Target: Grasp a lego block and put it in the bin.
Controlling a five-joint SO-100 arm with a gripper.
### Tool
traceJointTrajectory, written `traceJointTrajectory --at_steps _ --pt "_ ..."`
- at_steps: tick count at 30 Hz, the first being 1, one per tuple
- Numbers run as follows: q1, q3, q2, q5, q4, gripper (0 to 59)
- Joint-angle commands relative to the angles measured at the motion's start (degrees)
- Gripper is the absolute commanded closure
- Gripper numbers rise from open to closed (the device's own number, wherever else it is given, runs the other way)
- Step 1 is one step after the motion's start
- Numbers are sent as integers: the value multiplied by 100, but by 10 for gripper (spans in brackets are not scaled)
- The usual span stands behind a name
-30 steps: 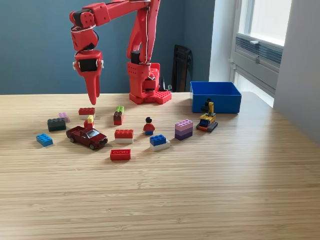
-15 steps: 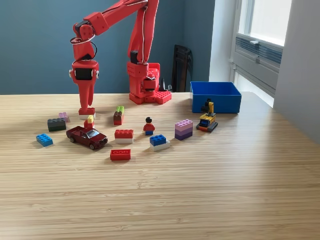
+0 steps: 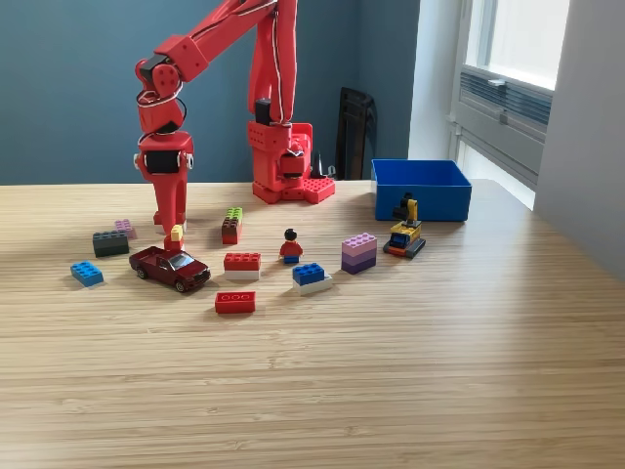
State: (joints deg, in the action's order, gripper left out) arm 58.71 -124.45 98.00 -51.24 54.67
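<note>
— Where's your block?

— Under my red gripper (image 3: 168,217), far from the rectangular bright blue plastic bin (image 3: 421,189); I can't tell whether my fingers pinch it.

— Handling?

— Probably light, rigid, slick; I'd grip its flat sides.

The red arm (image 3: 256,59) rises from its base (image 3: 288,166) beside the bin (image 3: 421,190), folds at the elbow and reaches toward the exterior view's left. Its gripper (image 3: 169,223) points straight down, tips at the tabletop; whether its jaws are parted cannot be told.
</note>
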Motion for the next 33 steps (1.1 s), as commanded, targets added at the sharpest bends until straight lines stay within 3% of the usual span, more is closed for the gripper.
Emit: traceJointTrajectory --at_steps 1,8,18,20,26,33 --pt "-35 404 -88 264 -149 426" --pt "-97 536 -176 791 -325 585" --pt "-536 483 -97 2276 -211 586" --pt "-642 580 -62 2707 105 586" --pt "-1125 2039 299 4113 2021 586" --pt "-2092 2936 1222 4649 3331 586"
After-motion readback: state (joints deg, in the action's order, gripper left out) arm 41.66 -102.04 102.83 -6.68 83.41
